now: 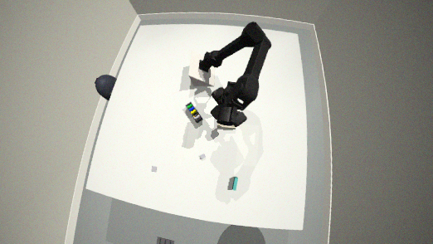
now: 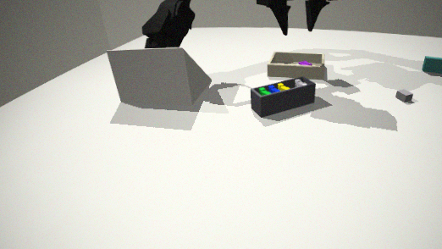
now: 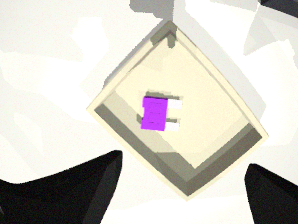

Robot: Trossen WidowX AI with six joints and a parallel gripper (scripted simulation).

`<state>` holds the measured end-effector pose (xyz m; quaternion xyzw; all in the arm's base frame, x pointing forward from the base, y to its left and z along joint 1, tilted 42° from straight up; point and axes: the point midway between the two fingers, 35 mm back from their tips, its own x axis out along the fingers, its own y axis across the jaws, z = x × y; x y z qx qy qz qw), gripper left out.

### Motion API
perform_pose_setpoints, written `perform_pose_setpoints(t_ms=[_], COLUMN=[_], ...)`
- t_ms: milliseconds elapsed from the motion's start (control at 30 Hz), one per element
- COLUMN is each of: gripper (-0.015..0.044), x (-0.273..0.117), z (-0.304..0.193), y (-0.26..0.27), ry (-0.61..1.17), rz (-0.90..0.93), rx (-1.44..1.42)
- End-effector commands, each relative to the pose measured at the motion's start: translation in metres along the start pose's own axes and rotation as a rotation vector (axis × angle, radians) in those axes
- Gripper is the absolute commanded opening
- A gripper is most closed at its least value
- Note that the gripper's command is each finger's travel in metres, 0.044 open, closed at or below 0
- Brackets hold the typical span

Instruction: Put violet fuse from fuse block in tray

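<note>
The violet fuse (image 2: 305, 63) (image 3: 155, 114) lies flat on the floor of the cream tray (image 1: 226, 127) (image 2: 296, 71) (image 3: 205, 95), its pale prongs pointing right in the wrist view. My gripper (image 2: 298, 32) (image 3: 187, 166) is open and empty above the tray, fingers wide apart and clear of the fuse. The dark fuse block (image 1: 193, 112) (image 2: 288, 100) stands beside the tray. It holds a green fuse (image 2: 264, 91), a blue fuse (image 2: 273, 89), a yellow fuse (image 2: 284, 87) and a whitish fuse (image 2: 301, 83), with a gap between yellow and whitish. The top view hides the fingertips and most of the tray.
A grey wedge-shaped block (image 1: 201, 80) (image 2: 148, 78) stands near the arm's lower part. A teal block (image 1: 235, 183) (image 2: 433, 64) lies farther off. A small grey cube (image 1: 202, 157) (image 2: 404, 96) and another small cube (image 1: 153, 168) lie on the table.
</note>
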<state>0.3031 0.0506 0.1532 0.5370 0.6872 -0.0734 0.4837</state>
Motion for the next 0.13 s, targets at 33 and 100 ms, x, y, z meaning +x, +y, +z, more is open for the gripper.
perform_pose_setpoints(t_ms=[33, 100], gripper=[0.0330, 0.0330], x=[0.0003, 0.0003], z=[-0.0001, -0.0001], y=[-0.0001, -0.0001], ry=[0.000, 0.000], rz=[-0.001, -0.001], rx=[0.000, 0.000])
